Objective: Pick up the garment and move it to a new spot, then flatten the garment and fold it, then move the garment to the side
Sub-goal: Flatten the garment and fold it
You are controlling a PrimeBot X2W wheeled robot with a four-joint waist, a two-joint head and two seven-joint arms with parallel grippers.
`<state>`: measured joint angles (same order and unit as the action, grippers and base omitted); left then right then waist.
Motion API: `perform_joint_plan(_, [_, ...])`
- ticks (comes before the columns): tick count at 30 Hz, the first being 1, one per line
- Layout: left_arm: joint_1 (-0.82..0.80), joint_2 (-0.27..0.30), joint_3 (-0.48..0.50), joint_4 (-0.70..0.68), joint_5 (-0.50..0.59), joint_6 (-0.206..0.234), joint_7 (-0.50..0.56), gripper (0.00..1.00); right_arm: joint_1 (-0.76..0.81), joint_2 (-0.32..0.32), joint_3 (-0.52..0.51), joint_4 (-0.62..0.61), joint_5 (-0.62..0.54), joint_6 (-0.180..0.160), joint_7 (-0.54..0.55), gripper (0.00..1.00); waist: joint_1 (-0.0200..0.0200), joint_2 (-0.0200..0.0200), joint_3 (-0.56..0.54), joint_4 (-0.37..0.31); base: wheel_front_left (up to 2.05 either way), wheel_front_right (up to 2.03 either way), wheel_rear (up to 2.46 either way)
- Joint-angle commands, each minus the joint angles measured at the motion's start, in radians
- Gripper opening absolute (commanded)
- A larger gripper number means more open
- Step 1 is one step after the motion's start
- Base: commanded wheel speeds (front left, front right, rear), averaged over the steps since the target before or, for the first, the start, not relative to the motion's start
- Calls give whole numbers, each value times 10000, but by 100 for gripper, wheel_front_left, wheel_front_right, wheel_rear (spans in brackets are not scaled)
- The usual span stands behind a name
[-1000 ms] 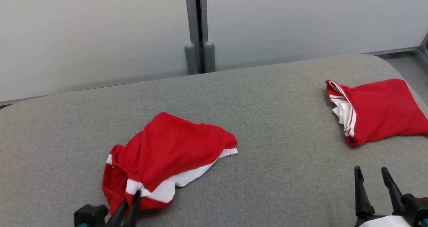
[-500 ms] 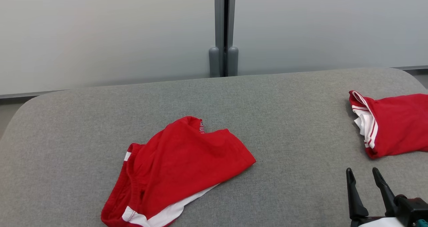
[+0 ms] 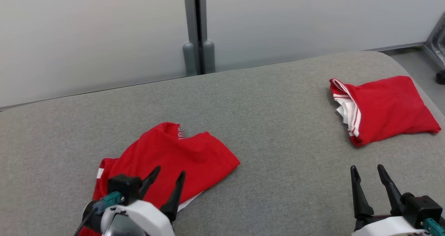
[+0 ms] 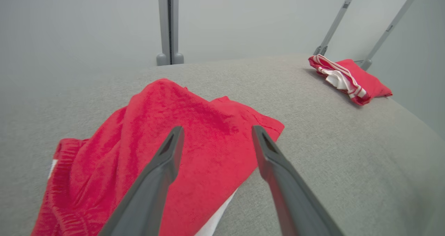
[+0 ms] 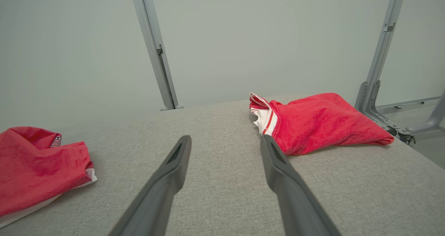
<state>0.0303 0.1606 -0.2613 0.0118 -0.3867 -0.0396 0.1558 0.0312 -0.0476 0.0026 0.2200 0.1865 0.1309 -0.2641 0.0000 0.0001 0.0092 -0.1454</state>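
Crumpled red garment with white trim point(image 3: 180, 156) lies near left on grey fabric-topped desk point(image 3: 278, 142). Left claw point(image 3: 170, 170) spread over it, nothing pinched; right claw point(image 3: 367, 167) spread, empty, over bare desk. Flattening judged next: opposite hems to be pinched, drawn apart evenly.

A rumpled red garment point(image 3: 187, 156) lies near left on the grey counter point(image 3: 278, 131), the left claw point(image 3: 170, 170) spread wide over it; the right claw point(image 3: 366, 167), likewise spread, sits apart from a folded red bundle point(image 3: 386, 107) far right.
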Motion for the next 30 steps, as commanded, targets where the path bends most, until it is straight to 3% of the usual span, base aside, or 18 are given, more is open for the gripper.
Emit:
perform_joint_plan(1, [-315,-19,-54,147,99,-52,46,100,-133,-64,-8,18,60,-3,0,100,0,-1,248,-446,0,0,0])
perform_joint_plan(9, [-2292,-309,-1337,2917,709,-497,803,100,-574,-57,248,107,307,-3,2,100,0,-1,815,-2055,0,0,0])
perform_joint_plan(15, [-2999,-40,-1541,4848,1410,-251,-160,100,-682,-58,294,167,431,-3,2,100,0,-1,918,-2983,0,0,0])
perform_joint_plan(16, [-3058,-78,-1572,5163,1432,-257,-294,84,-672,-55,288,168,416,-3,0,100,0,-1,907,-3071,0,0,0])
perform_joint_plan(17, [-3133,-81,-1621,5452,1488,-281,-392,42,-666,-57,311,183,414,-3,2,100,0,-1,891,-3146,0,0,0])
perform_joint_plan(18, [-3195,-105,-1650,5715,1487,-309,-499,7,-659,-57,310,198,405,-3,0,100,0,-1,870,-3203,0,0,0])
perform_joint_plan(19, [-3249,-139,-1657,5947,1430,-352,-594,0,-643,-57,305,201,389,-3,0,100,0,-1,840,-3240,0,0,0])
perform_joint_plan(25, [-3412,-418,-1764,6612,1282,-448,-1396,0,-466,-58,138,206,183,-3,0,100,0,-1,516,-3177,0,0,0])
perform_joint_plan(30, [-3293,-660,-1770,6327,842,-594,-1817,0,-388,-58,28,125,33,-3,2,100,0,-1,347,-2890,0,0,0])
